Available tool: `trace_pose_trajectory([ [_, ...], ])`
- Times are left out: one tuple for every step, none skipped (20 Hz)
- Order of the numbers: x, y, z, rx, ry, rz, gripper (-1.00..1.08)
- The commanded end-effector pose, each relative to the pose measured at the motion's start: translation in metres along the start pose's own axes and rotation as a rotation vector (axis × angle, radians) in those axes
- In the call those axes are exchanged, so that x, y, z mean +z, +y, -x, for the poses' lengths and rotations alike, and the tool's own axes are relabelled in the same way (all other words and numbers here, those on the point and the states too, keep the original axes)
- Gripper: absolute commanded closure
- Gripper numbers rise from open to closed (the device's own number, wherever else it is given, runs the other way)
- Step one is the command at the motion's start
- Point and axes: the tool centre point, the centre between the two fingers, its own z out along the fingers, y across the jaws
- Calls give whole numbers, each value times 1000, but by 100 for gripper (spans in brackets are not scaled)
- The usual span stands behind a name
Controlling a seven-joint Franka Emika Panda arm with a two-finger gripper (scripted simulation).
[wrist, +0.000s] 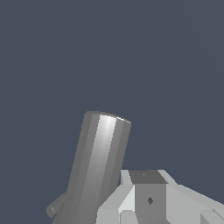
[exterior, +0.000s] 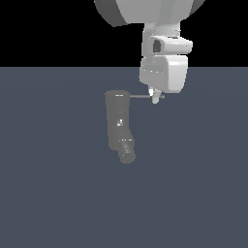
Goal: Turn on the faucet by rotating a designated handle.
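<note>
The faucet [exterior: 117,121] is a dull grey upright cylinder, and its short angled spout ends in a round dark nozzle [exterior: 127,155]. The handle [exterior: 140,96], a thin grey rod, sticks out from the cylinder's top toward the exterior view's right. My white gripper [exterior: 155,97] hangs from above with its fingertips right at the rod, near its outer end. The fingers overlap from this side, so no gap between them shows. In the wrist view a shiny grey cylinder, the faucet [wrist: 98,166], rises beside a white finger [wrist: 148,197]. The handle is not discernible there.
A flat blue-grey floor [exterior: 58,193] spreads all around the faucet. The bulky white arm link [exterior: 145,12] hangs above at the top of the exterior view. A small grey stub [wrist: 54,209] pokes out beside the cylinder in the wrist view.
</note>
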Motion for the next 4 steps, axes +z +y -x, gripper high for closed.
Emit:
trace_pose_trajectory([
  [0,-3,-20,26,3,-3,108],
  [-1,-5,-23,27,3,-3,108],
  [-1,-7,-26,28,3,-3,108],
  [-1,-7,-26,28,3,-3,108],
])
